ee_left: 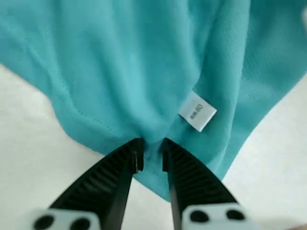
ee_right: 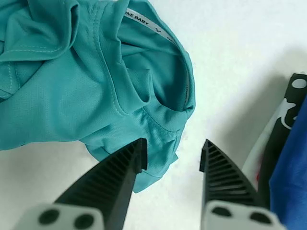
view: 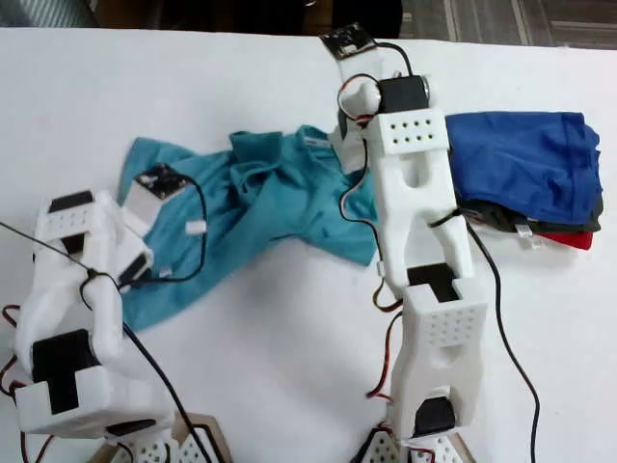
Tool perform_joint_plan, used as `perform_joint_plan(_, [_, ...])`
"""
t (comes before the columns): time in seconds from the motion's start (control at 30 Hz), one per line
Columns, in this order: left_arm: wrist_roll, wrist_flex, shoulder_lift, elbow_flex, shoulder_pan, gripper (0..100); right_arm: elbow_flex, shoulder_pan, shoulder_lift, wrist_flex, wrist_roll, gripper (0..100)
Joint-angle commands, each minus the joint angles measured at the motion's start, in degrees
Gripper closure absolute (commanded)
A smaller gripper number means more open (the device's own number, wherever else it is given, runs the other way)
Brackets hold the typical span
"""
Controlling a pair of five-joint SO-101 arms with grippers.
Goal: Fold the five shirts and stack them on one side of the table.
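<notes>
Surface: a white table (view: 289,338) is seen under both arms, with bare top around the garments.
Stack: three folded garments are piled at the right side of the table, a blue shirt (view: 525,159) on top, a dark shirt (view: 492,214) beneath it and a red shirt (view: 569,238) at the bottom; only the edges of the lower two are exposed.
Obstruction: part of the stack's near edge and the teal garment's collar end are covered in the high view by the right arm (view: 415,183); a black cable (view: 501,299) is trailed from it across the table.
Loose item: a teal shirt (view: 260,203) is spread unfolded and crumpled across the middle and left of the table, just beside the stack but not on it.
Care label (ee_left: 197,111): a small white tag is sewn to the teal fabric, near the left jaws.
Left gripper (ee_left: 150,155): the jaws are closed to a narrow gap, and a fold of the teal shirt is pinched between them at its edge.
Right gripper (ee_right: 172,155): the jaws are spread wide and nothing is held; one jaw is placed over the shirt's hem just below the collar (ee_right: 163,62), the other over bare table.
Beyond right jaw: the blue shirt's edge and a black-and-white patterned fabric (ee_right: 288,115) are seen close by.
</notes>
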State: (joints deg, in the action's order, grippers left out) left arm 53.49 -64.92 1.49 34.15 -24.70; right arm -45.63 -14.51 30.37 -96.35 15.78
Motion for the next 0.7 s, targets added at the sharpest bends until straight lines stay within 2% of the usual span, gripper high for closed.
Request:
perform_joint_plan(0.0, [0.7,1.7,1.6,0.9,-0.5,90,-2.2,-0.1,-4.7,-0.5,0.1,81.7])
perform_joint_plan(0.43, [0.9,3.3,1.7,0.8,-1.1,90,-2.1,-0.3,-4.7,-0.6,0.1,81.7])
perform_joint_plan(0.57, [1.0,3.2,1.8,-0.3,-2.4,83,-2.0,-0.2,-4.7,-0.6,0.1,81.7])
perform_joint_plan(0.67, [1.1,3.2,1.8,-0.3,-2.7,84,-2.0,-0.4,-4.6,-0.6,0.1,81.7])
